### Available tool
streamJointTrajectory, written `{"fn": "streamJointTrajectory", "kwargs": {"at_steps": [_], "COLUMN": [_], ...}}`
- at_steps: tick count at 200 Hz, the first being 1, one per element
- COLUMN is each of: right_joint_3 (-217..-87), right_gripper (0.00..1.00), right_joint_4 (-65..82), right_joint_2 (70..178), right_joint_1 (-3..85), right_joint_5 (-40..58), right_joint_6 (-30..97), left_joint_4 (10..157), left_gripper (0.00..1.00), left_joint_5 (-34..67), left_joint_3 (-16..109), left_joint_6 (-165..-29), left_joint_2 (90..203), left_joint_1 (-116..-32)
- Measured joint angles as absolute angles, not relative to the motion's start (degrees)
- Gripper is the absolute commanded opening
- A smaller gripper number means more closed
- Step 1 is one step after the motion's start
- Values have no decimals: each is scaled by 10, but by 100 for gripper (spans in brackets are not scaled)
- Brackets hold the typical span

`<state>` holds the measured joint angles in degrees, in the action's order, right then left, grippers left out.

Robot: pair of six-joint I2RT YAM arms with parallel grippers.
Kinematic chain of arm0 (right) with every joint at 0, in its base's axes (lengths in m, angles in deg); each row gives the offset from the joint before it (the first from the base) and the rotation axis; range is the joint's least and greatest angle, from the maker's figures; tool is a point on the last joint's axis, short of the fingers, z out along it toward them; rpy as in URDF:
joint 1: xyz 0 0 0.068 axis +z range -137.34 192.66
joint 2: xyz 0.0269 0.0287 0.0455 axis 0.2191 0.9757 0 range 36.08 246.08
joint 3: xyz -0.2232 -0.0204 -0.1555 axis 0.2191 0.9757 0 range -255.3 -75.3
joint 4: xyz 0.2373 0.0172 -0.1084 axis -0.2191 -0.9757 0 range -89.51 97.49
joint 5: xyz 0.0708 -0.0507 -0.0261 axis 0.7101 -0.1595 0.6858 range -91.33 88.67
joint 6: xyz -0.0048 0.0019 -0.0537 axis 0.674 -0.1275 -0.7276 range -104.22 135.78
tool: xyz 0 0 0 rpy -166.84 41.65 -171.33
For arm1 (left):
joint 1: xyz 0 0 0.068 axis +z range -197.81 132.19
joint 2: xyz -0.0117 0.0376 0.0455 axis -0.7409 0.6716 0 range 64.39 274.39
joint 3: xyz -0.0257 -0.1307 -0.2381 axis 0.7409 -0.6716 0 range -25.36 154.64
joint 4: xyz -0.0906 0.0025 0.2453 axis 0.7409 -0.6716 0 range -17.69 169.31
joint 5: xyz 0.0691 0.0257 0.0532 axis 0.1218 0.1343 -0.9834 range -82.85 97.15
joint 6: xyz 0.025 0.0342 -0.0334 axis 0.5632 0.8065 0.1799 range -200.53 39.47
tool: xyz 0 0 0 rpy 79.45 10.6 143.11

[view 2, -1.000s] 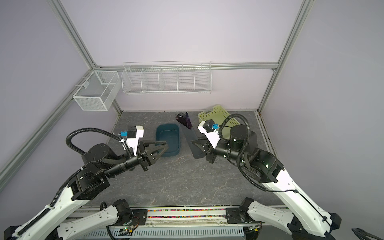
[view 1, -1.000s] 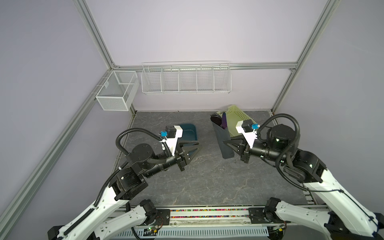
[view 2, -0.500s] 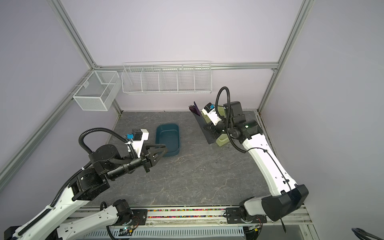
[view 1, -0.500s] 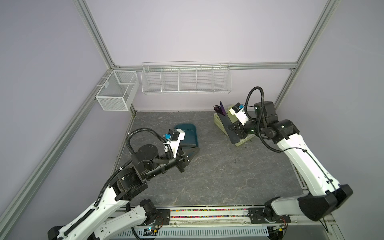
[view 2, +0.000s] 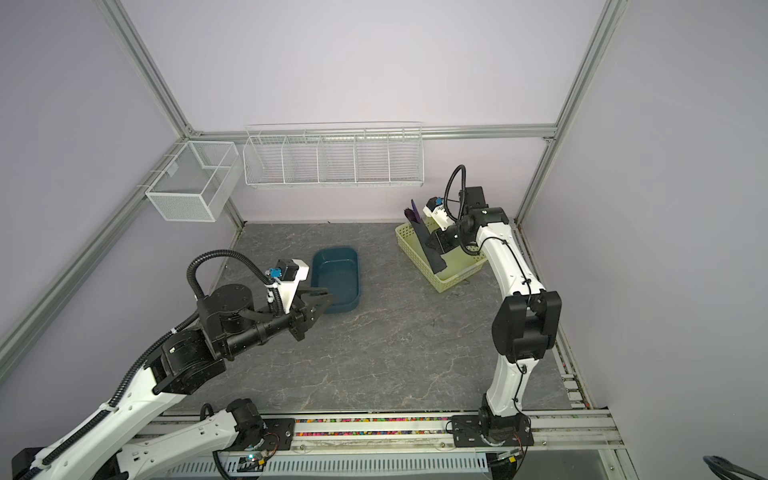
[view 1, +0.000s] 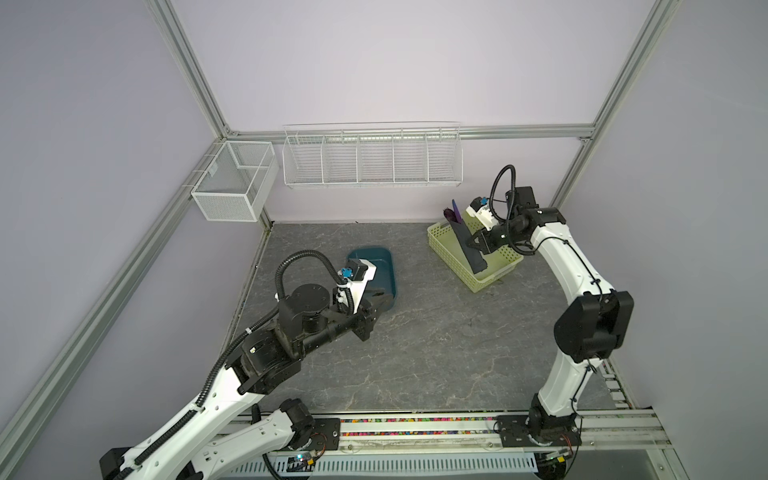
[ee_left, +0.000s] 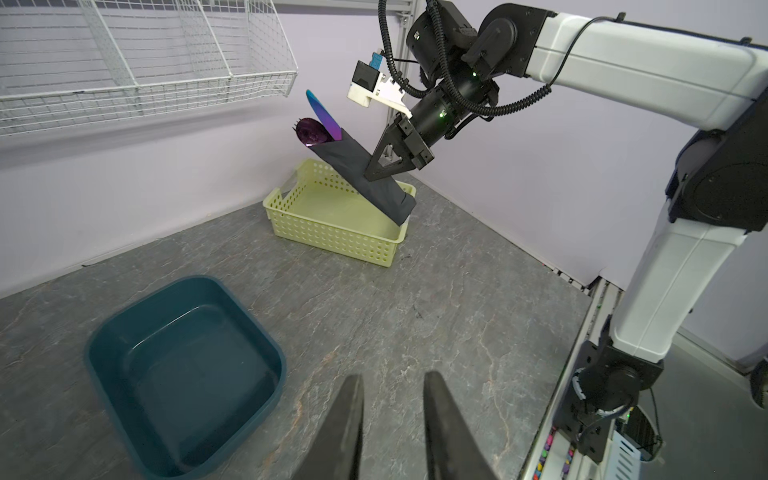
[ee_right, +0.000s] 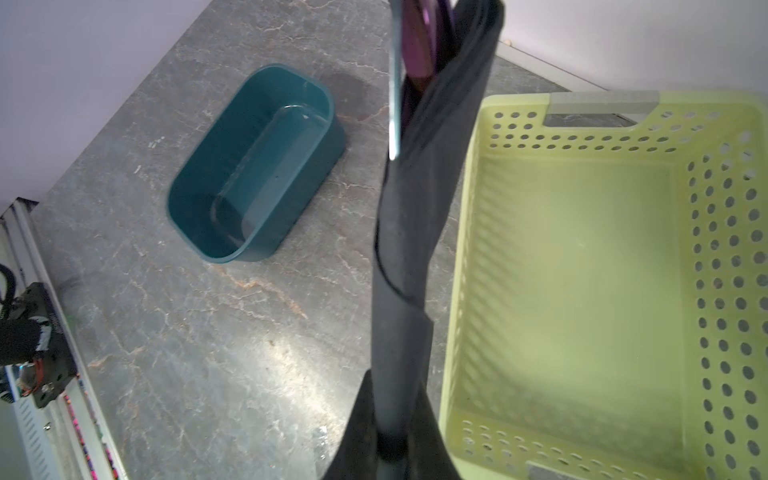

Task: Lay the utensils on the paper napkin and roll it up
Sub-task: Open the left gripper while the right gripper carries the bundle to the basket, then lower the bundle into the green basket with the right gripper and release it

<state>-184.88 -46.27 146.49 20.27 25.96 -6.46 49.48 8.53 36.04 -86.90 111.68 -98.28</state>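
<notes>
Right of centre in a top view: rolled paper napkin [view 1: 462, 235] with utensils [view 1: 454, 212] poking out, pinched mid-length by right hand [view 1: 474, 245], tilted over yellow-green basket [view 1: 446, 253]; probably best lowered flat before release so nothing slides out; left hand [view 1: 384, 298] slightly spread, empty, near teal tub [view 1: 371, 250].

The paper napkin [ee_left: 345, 156], utensils [ee_left: 316, 124] inside, is hanging in the right end effector [ee_left: 372, 172] above the basket [ee_left: 332, 237]; the tub [ee_left: 272, 345] is sitting before the left end effector [ee_left: 392, 378].
</notes>
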Motion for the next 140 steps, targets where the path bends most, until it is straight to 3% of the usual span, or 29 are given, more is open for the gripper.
{"fn": "streamJointTrajectory", "kwargs": {"at_steps": [57,140], "right_joint_3": [-2007,-2119], "right_gripper": [6,6], "right_joint_4": [-530,-591], "right_joint_2": [1616,1759], "right_joint_1": [191,171], "right_joint_5": [250,245], "right_joint_6": [-111,-137], "left_joint_4": [480,473], "left_gripper": [26,25], "left_joint_5": [89,89], "left_joint_3": [369,379], "left_joint_6": [-840,-819], "left_joint_2": [1172,1229], "left_joint_1": [-938,-936]}}
